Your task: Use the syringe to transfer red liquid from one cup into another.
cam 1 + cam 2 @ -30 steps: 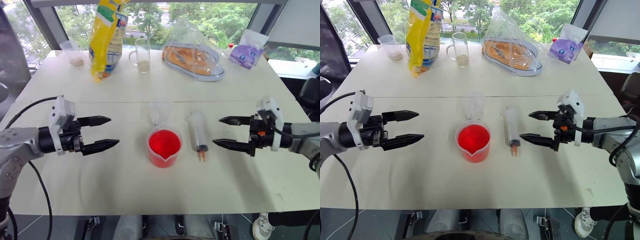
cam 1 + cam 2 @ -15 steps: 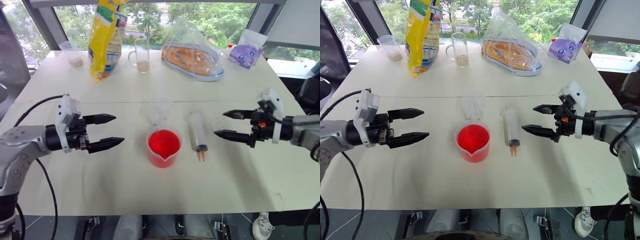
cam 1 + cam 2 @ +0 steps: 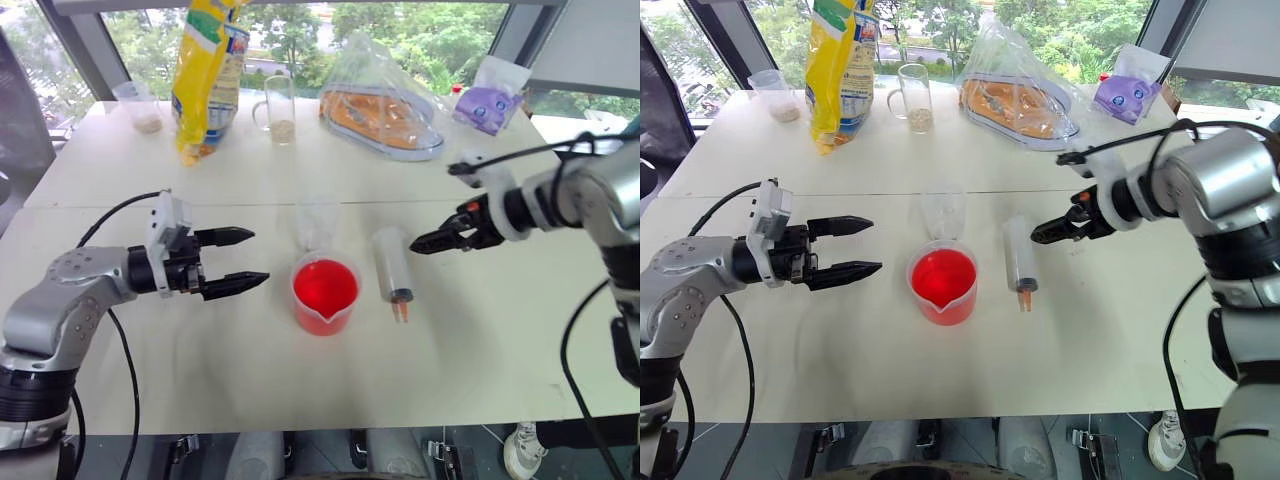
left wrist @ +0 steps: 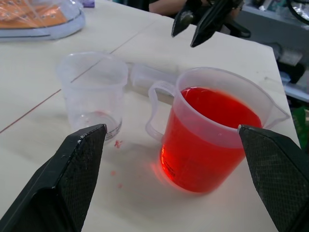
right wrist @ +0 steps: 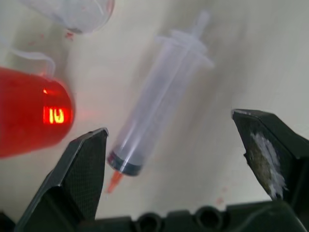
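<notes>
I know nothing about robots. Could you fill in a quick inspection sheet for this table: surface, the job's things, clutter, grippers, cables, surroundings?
Surface: pale table; small red specks by the cups.
Job's things: large clear plastic syringe lies flat, orange tip toward the robot; wide clear spouted cup holds red liquid; slim empty clear cup stands just behind it.
Clutter: at the far edge, yellow bag, handled glass mug, clear cup with beige grains, plastic-wrapped orange item, purple packet.
Grippers: left gripper open, beside the spouted cup; right gripper open, over the syringe; both empty.
Cables: black cable along the left arm, another by the right.
Surroundings: windows, trees outside.
</notes>
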Available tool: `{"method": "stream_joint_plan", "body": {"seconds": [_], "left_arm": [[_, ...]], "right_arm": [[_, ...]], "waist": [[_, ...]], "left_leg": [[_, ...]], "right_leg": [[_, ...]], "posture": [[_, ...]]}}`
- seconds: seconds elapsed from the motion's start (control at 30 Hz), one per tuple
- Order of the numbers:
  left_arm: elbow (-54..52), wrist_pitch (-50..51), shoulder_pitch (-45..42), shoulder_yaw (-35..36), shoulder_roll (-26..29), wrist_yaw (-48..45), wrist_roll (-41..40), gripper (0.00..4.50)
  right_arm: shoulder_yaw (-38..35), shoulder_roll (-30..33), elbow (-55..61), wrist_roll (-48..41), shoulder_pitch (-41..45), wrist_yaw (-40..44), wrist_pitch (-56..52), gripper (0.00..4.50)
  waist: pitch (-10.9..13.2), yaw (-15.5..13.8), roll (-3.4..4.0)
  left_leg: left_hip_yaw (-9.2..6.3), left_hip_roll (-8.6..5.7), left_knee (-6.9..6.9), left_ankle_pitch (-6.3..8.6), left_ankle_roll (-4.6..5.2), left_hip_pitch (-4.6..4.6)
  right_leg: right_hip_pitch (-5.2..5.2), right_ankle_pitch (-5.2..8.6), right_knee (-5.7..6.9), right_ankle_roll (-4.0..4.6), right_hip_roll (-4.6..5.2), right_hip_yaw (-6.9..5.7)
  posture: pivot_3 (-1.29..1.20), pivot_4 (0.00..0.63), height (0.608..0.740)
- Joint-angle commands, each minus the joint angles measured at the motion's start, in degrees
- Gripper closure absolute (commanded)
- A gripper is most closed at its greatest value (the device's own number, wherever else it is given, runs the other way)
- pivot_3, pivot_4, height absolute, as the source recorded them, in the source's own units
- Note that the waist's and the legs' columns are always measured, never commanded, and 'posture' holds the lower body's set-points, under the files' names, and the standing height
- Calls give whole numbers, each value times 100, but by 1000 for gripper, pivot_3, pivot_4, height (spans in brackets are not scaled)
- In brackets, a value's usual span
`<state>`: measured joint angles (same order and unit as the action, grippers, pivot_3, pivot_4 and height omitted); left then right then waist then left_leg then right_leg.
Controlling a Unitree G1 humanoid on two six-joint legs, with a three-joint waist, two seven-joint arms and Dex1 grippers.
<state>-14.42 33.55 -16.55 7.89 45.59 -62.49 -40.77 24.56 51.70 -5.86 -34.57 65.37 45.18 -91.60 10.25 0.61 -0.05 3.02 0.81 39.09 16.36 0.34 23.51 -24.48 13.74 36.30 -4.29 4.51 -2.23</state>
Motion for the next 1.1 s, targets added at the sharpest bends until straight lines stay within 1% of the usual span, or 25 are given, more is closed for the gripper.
{"method": "stream_joint_plan", "body": {"seconds": [0.03,0.17,0.3,0.47,0.67,0.8,0.97,1.07,1.1], "left_arm": [[-83,-111,-94,34,-53,-7,9,0],[-184,-108,-35,45,-110,54,9,0],[-276,-95,50,85,-139,120,-18,0],[-370,-103,125,93,-177,213,-18,0],[-425,-94,144,109,-200,287,-26,0],[-435,-104,132,95,-207,324,-17,0],[-409,-101,46,50,-244,375,3,0],[-362,-108,-25,3,-279,393,35,0],[-345,-109,-54,-12,-296,400,44,0]], "right_arm": [[552,-215,-719,-107,479,-296,-90,46],[1021,-641,-1436,-261,893,-638,-90,46],[1149,-1077,-2039,-397,1122,-1067,-90,46],[904,-1819,-2921,-183,1267,-1954,-90,46],[261,-2469,-3599,120,1197,-3091,-90,46],[-59,-2754,-3681,150,1055,-3691,-90,46],[-105,-2895,-3483,-90,796,-4253,-90,46],[-55,-2928,-3299,-213,595,-4554,-90,843],[-25,-2933,-3231,-264,520,-4641,-90,1301]], "waist": [[-1,0,-2],[-1,14,-1],[-1,17,-1],[-1,25,-2],[-1,24,-2],[-1,33,-2],[-4,43,-7],[-10,48,-14],[-12,49,-18]], "left_leg": [[-1,0,0,0,1,0],[3,-5,0,5,9,3],[3,-5,-1,7,12,4],[3,-5,-1,7,11,4],[4,-7,-1,7,11,5],[3,-7,-2,7,11,5],[2,-7,-1,7,11,4],[1,-7,-1,6,12,-3],[1,-6,-1,6,12,-6]], "right_leg": [[1,0,0,0,0,-1],[0,-10,-1,-17,3,-1],[-2,-12,1,-21,3,-1],[-3,-13,8,-23,2,-1],[-3,-14,9,-25,3,-2],[-3,-16,9,-28,2,-2],[-2,-16,10,-28,2,-2],[4,-16,10,-28,1,-2],[7,-16,10,-29,0,-2]], "posture": [[0,150,740],[0,150,740],[0,150,740],[0,150,740],[0,150,740],[0,150,740],[0,150,740],[0,150,740],[0,150,740]]}}
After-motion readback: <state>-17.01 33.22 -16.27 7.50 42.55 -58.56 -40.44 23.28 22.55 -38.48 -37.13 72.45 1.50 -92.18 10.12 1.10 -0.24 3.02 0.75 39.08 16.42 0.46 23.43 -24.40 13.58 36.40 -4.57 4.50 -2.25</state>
